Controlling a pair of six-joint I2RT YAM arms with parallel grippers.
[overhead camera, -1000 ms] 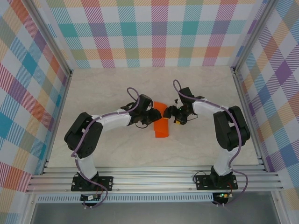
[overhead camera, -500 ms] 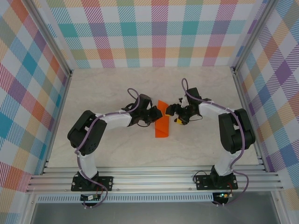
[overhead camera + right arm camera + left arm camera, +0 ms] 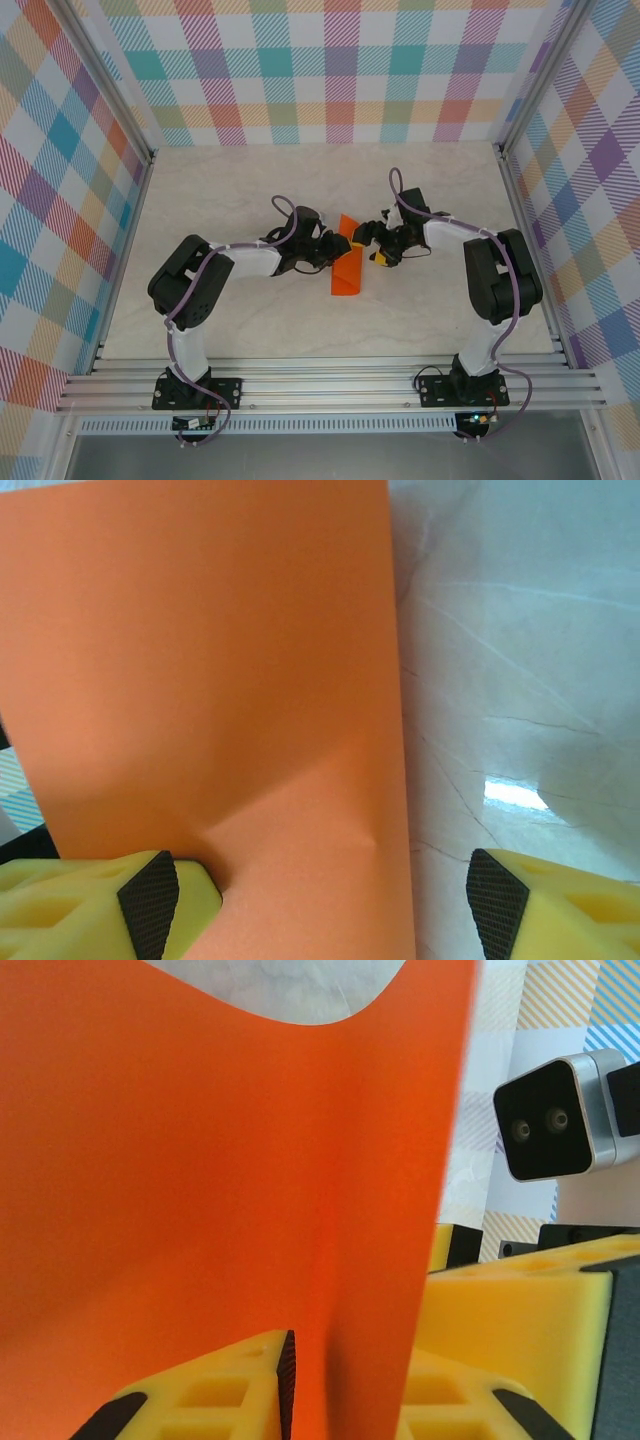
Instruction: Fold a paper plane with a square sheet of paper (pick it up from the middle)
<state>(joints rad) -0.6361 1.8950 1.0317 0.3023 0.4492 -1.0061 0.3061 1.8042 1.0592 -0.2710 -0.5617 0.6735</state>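
jaws over marble tabletop, plaid walls

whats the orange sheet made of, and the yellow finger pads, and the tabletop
Orange sheet: thin matte paper, apparently; it curves and dents. Yellow finger pads: matte foam or soft plastic, with moulded pockets. Tabletop: glossy, veined marble look with glare; stone or laminate, unclear.

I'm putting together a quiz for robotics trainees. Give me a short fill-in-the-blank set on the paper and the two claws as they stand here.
1. The sheet of paper is ___ in colour.
2. The sheet is pinched between the fingers of the ___ claw.
3. The right claw has its jaws ___.
Missing words: orange; left; open.
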